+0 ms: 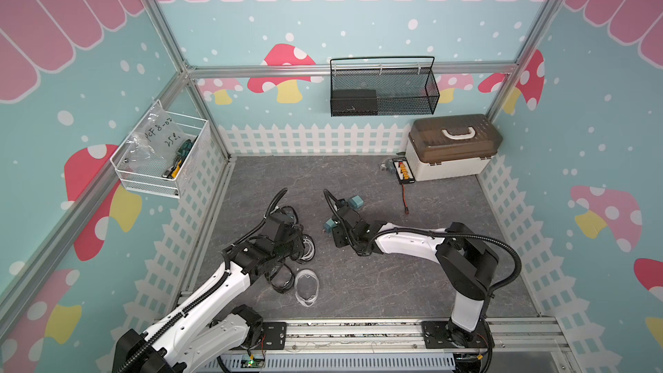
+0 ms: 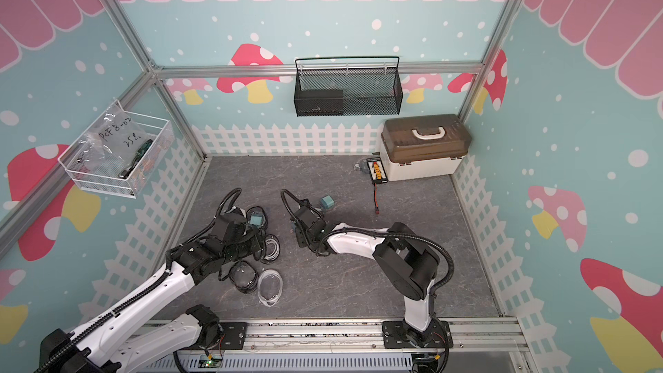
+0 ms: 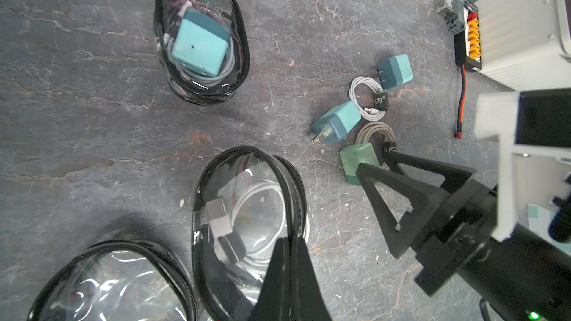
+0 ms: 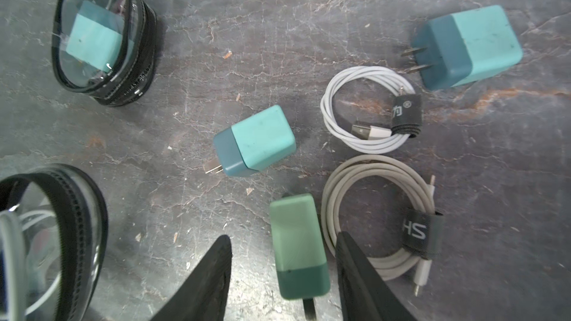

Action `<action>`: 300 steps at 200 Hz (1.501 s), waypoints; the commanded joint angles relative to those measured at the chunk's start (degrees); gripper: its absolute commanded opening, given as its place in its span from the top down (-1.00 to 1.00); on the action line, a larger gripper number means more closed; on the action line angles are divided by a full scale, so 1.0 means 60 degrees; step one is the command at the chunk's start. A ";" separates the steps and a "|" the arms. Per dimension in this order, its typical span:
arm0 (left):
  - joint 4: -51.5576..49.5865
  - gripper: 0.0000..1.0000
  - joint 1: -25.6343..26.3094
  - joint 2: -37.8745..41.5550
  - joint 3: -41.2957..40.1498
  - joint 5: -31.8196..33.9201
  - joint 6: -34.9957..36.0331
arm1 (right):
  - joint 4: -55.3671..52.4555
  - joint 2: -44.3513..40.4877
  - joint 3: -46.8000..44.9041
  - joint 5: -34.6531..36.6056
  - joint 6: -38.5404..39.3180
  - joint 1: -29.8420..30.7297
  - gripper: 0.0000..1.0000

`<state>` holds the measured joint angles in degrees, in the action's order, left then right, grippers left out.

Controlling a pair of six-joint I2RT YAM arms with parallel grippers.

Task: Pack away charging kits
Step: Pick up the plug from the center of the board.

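My left gripper [image 3: 290, 240] is shut on the black rim of an open pouch [image 3: 247, 199] that holds a coiled white cable. Another black-rimmed pouch [image 3: 200, 38] holds a teal charger and a cable. A third black-rimmed pouch [image 3: 108, 282] and a clear pouch [image 1: 306, 287] lie close by. My right gripper [image 4: 284, 236] is open, its jaws on either side of a green charger [image 4: 295, 226] on the floor, not touching it. Two teal chargers [image 4: 256, 142] [image 4: 469, 46], a white cable [image 4: 367, 146] and a grey cable [image 4: 380, 163] lie loose beside it.
A beige box with a brown lid [image 1: 452, 148] stands at the back right. A black board with orange connectors [image 1: 403, 170] and its red wire [image 1: 404, 197] lie next to it. A black mesh basket [image 1: 384, 91] and a white wire basket [image 1: 158, 159] hang on the walls.
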<state>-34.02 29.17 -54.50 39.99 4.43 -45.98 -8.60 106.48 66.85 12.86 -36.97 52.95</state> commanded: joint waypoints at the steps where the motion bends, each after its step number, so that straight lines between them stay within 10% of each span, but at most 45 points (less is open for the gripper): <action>1: 0.0088 1.00 -0.0075 0.0175 -0.0131 -0.0134 0.0088 | -0.0492 0.0287 0.0196 0.0307 -0.0210 0.0165 -0.05; 105: 0.0304 1.00 -0.0086 0.0325 -0.0197 -0.0675 0.0035 | -0.1091 0.0477 0.0290 0.0518 -0.0799 0.0188 0.63; 157: 0.1986 1.00 0.1400 -0.0083 -0.0483 -0.0537 -0.0822 | -0.0554 -0.3014 -0.1890 0.0838 -0.1249 0.0086 0.79; 234: 0.3825 1.00 0.4258 -0.4278 0.2795 0.0742 -0.0255 | 0.0020 -0.7920 -0.5349 -0.0943 -0.2085 -0.2895 0.91; 300: 0.4018 1.00 0.4367 -0.7434 0.5683 0.0535 0.0536 | 0.1177 -0.8647 -0.5908 -0.2321 -0.2187 -0.3733 0.93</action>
<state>-11.42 55.53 -95.13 69.54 6.33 -44.82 -7.46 54.33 31.59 3.33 -48.90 30.94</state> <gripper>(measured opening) 0.044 0.231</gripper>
